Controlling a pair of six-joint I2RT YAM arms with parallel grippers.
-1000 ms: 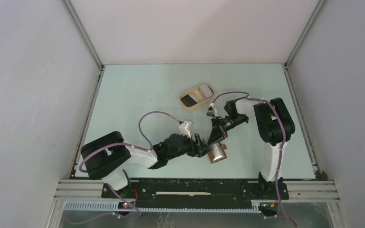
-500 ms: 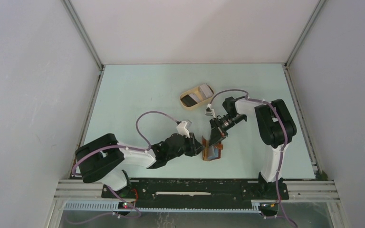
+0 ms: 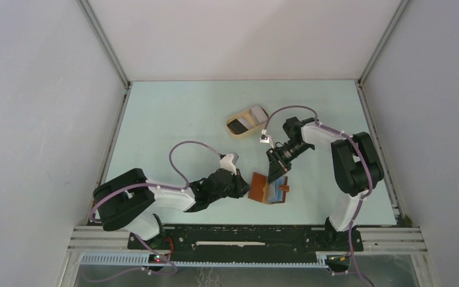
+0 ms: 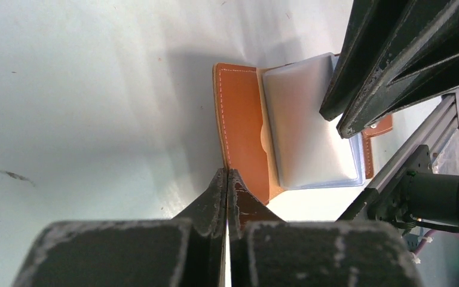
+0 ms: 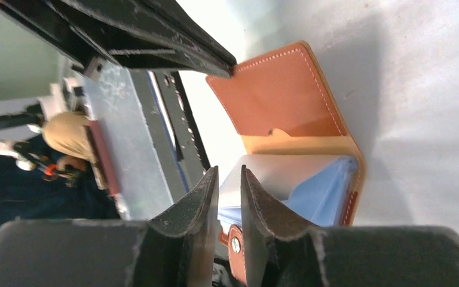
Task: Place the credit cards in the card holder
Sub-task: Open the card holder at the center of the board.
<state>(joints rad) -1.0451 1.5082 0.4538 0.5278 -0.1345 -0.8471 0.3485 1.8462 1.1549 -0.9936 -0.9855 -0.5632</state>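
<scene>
The card holder (image 3: 258,187) lies open on the table, brown flap to the left. Pale plastic sleeves sit in its right half, with blue below (image 5: 329,197). My left gripper (image 4: 228,173) is shut with the edge of the brown flap (image 5: 275,95) between its jaws. My right gripper (image 5: 229,179) hovers over the pale sleeves' end. Its jaws stand a little apart and grip nothing. The closing tab (image 5: 234,245) shows just behind them. In the top view the left gripper (image 3: 243,187) and right gripper (image 3: 273,175) flank the holder.
A beige oval tray (image 3: 232,131) stands behind the holder, holding a black card (image 3: 237,125) and a grey card (image 3: 256,113). The aluminium rail (image 3: 245,236) with both arm bases runs along the near edge. Frame posts and white walls bound the table.
The card holder has gone from standing half-folded to lying open and flat. My left gripper closed at its flap edge. My right gripper pulled back slightly and its jaws parted.
</scene>
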